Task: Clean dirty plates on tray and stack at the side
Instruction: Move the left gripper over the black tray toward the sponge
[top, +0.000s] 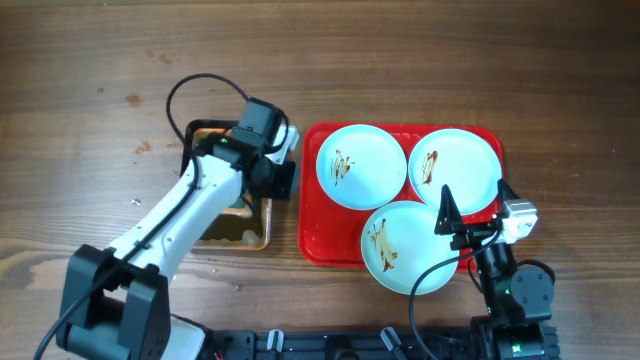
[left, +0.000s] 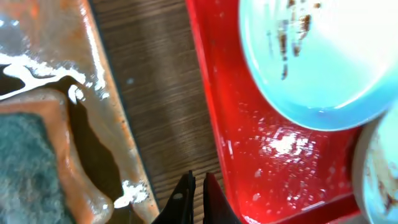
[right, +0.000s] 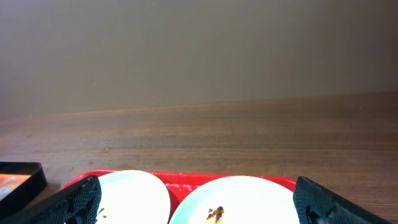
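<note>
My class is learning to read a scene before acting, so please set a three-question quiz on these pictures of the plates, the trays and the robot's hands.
1. True or false: all three plates on the red tray carry brown smears.
2. Pick one. The left hand is: A) open above a plate; B) shut on nothing, above the table between the two trays; C) shut on a plate's rim.
3. Fill in: the sponge lies in the rusty ___ tray.

Key: 1 true. 2 B. 3 metal: the sponge lies in the rusty metal tray.
</note>
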